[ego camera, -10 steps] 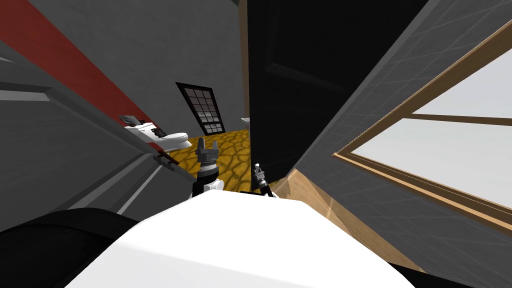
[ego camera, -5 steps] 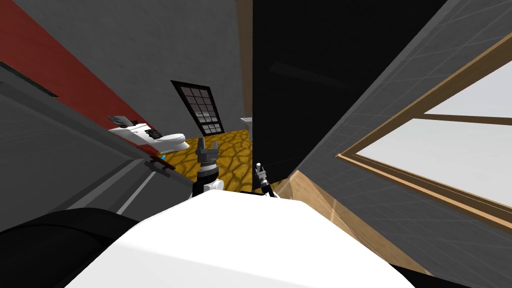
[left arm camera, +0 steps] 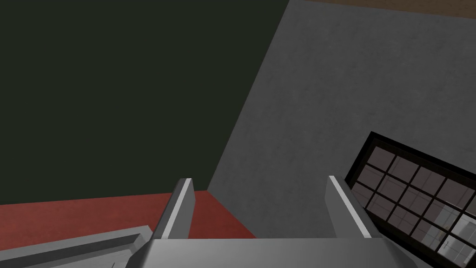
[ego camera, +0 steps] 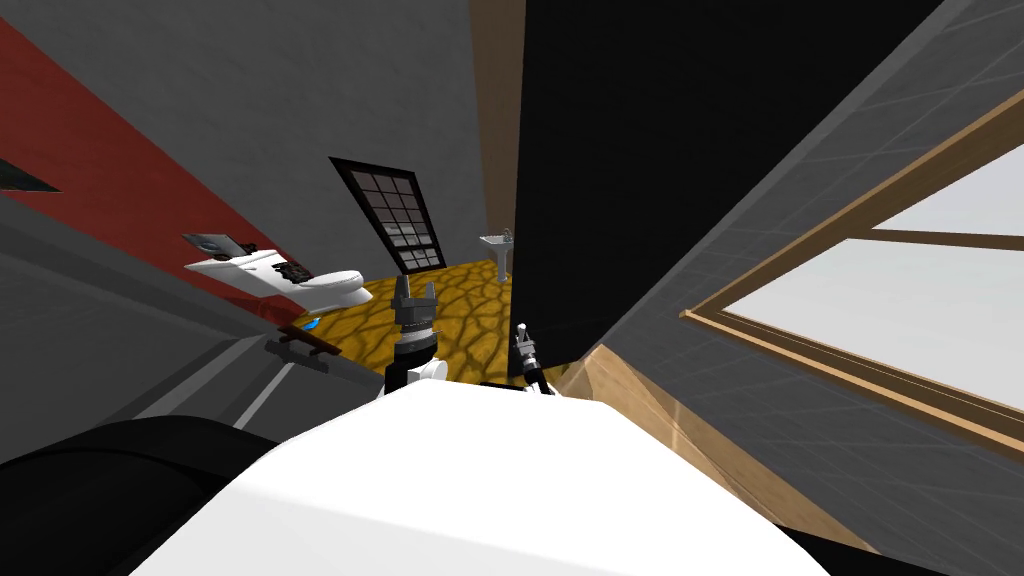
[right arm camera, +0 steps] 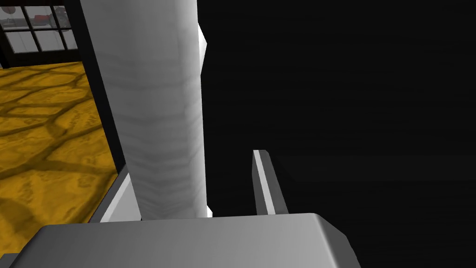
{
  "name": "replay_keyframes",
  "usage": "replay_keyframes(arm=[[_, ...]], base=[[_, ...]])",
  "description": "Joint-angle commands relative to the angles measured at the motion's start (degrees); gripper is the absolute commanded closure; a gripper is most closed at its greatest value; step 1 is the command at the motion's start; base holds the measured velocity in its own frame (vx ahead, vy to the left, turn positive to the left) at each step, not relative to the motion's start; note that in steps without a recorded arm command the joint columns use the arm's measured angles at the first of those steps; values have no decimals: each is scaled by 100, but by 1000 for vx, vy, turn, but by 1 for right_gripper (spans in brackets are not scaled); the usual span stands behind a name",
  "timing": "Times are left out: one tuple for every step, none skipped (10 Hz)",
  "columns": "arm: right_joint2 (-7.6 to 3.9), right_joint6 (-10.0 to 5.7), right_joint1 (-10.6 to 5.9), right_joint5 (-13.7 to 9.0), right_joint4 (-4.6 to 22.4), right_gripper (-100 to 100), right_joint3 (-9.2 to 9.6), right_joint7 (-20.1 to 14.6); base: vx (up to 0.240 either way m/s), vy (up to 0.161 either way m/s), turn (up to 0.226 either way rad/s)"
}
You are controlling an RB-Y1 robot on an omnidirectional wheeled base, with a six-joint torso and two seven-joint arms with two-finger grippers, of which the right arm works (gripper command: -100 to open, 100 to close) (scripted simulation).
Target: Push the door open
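Observation:
The door [ego camera: 640,150] is a dark, almost black leaf to the right of the gap, with a black edge [ego camera: 497,120]. It stands ajar onto a room with a yellow patterned floor [ego camera: 450,300]. My right gripper [ego camera: 521,332] is at the foot of the door's free edge. Seen from the wrist, the right gripper [right arm camera: 190,186] is open, facing the black door [right arm camera: 348,93]. A pale round bar [right arm camera: 158,107] rises between its fingers, close to one of them. My left gripper [ego camera: 413,293] hangs open in the gap; the left gripper [left arm camera: 260,204] holds nothing.
A grey panel with a brown handle [ego camera: 305,345] stands close on my left. Beyond the gap are a toilet [ego camera: 335,285], a pedestal sink [ego camera: 497,243] and a dark-framed window [ego camera: 395,215]. A grey wall with a large wood-framed window [ego camera: 900,290] runs along my right.
The door's free edge has shifted right and the gap is wider, uncovering the sink. The grey panel has slid left in view as I moved forward. Both arms keep their pose.

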Motion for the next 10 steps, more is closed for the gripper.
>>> replay_keyframes(arm=[[-54, -3, 36, -60, -128, 100, -165, 63], [-12, -12, 36, -90, -113, 100, -248, 95], [28, -19, 35, -116, -101, 100, -317, 121], [63, -25, 35, -136, -91, 100, -373, 143], [93, -30, 35, -152, -84, 100, -417, 160], [100, 1, 29, -139, -43, 100, -371, 148], [51, -22, 12, -175, -44, 100, -459, 175], [39, -26, 11, -184, -41, 100, -479, 182], [11, -35, 7, -205, -35, 100, -531, 200], [11, -35, 7, -205, -35, 100, -531, 200]], base=[[137, 144, -20], [121, 187, -38], [138, 180, -89], [148, 138, -70], [141, 123, -41], [66, 54, -16], [137, 52, -20], [185, 70, -26], [169, 64, -31], [122, 53, -11]])
